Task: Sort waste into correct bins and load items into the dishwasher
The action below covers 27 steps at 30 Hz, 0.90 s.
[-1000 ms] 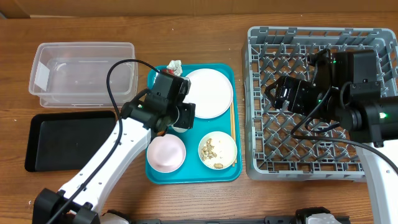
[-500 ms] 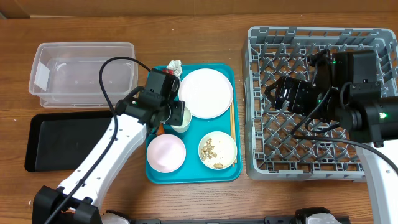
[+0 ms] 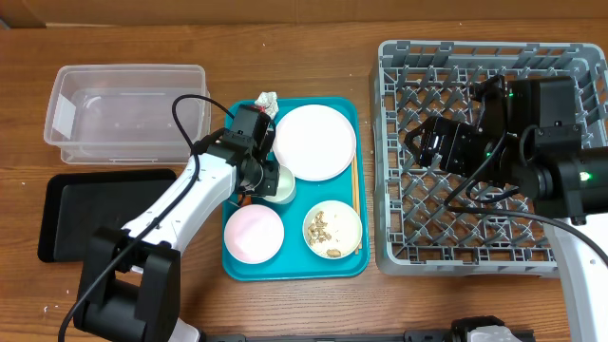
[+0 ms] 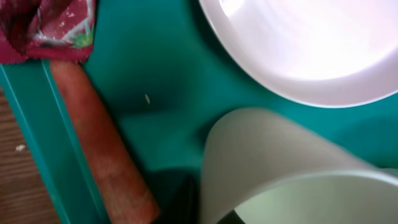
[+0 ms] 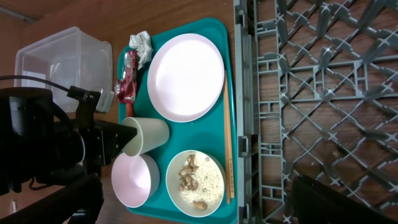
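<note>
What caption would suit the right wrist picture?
Left gripper pinching the white cup on the teal tray beside the rack.

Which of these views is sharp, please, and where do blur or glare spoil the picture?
Left wrist: the cup sits so near the lens that it blurs, and the plate bleaches white; overhead: sharp, even light, a bright reflection on the clear tub; right wrist: crisp across the teal tray.
</note>
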Tool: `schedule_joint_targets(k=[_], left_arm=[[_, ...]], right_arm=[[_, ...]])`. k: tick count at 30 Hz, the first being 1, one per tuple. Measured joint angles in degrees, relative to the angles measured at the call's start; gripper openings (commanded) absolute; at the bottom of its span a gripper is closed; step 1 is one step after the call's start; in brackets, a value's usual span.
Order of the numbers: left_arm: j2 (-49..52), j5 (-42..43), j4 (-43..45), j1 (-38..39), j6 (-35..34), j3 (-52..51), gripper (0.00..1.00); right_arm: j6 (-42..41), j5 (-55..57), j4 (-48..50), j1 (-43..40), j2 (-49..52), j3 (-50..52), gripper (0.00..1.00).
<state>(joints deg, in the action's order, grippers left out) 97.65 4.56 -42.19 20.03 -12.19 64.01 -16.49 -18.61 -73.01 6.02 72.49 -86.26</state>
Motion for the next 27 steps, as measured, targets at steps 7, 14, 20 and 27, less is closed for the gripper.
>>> schedule_joint_targets(k=[7, 14, 20, 27], left_arm=[[0.00, 1.73, -10.05, -1.11, 0.20, 12.96, 0.04], [-0.26, 28.35, -9.16, -9.75, 3.63, 27.58, 0.04], [-0.37, 58.69, -7.48, -15.32, 4.76, 28.28, 0.04], [-0.37, 78.66, -5.77, -12.81, 4.87, 28.28, 0.04]], right_arm=[[-0.24, 0.02, 1.38, 0.00, 0.00, 0.00, 1.00], [-0.74, -4.70, 6.16, 0.00, 0.00, 0.00, 0.97], [-0.11, -19.26, 16.48, 0.00, 0.00, 0.00, 0.94], [0.04, -33.66, 25.44, 2.56, 0.00, 0.00, 0.94]])
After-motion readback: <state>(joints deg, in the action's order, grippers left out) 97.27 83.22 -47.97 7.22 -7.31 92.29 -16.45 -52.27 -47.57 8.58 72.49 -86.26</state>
